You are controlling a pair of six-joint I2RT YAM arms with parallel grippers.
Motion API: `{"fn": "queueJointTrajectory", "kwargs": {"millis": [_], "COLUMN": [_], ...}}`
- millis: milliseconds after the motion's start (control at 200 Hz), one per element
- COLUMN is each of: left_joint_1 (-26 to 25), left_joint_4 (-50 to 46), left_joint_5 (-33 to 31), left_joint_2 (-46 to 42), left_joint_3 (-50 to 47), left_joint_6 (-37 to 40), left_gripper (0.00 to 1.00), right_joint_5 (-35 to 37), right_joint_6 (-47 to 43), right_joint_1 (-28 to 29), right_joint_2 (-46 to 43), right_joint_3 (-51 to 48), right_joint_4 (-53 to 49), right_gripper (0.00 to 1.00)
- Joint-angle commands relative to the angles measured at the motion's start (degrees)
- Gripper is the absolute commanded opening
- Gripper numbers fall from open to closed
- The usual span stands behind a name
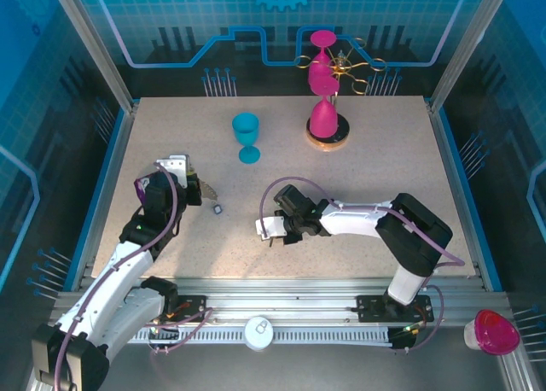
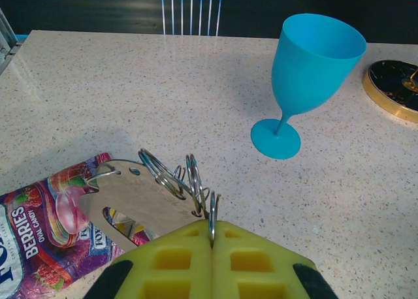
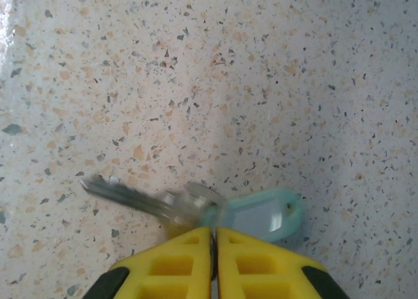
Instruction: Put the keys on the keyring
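I'm looking at a speckled beige worktop (image 1: 367,195). A blue goblet (image 1: 246,137) stands upright toward the far side. Just to its right, a round dark base with a gold rim (image 1: 328,146) carries pink goblets (image 1: 322,118). A purple candy packet (image 2: 39,227) lies flat near the left edge. A small item (image 1: 217,209), too tiny for me to identify, lies left of centre.

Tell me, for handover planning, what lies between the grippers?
In the top view, one small dark item on the table, between the left gripper and right gripper.
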Motion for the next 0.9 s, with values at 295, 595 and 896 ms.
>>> {"fn": "queueJointTrajectory", "kwargs": {"millis": [295,595,896], "left_joint_1": [0.47,0.47,0.48], "left_joint_4": [3.14,3.14,3.25], "left_joint_5": [0.43,0.48,0.59], "left_joint_2": [-1.23,-1.26,-1.32], "left_joint_3": [-0.65,-0.65,-0.73], "left_joint_6": [1.37,1.4,1.37], "left_gripper": [0.0,0.0,0.0], "right_joint_5": [0.86,1.93,1.58], "right_joint_6": [-0.81,-1.79,-2.01], "right_joint_1": [0.34,0.12,0.1], "right_joint_2": [0.16,1.02,1.37], "right_joint_3": [0.76,1.28,1.27], "right_joint_4": [-1.56,-1.74,-2.35], "right_gripper": [0.26,0.22,0.15]}}
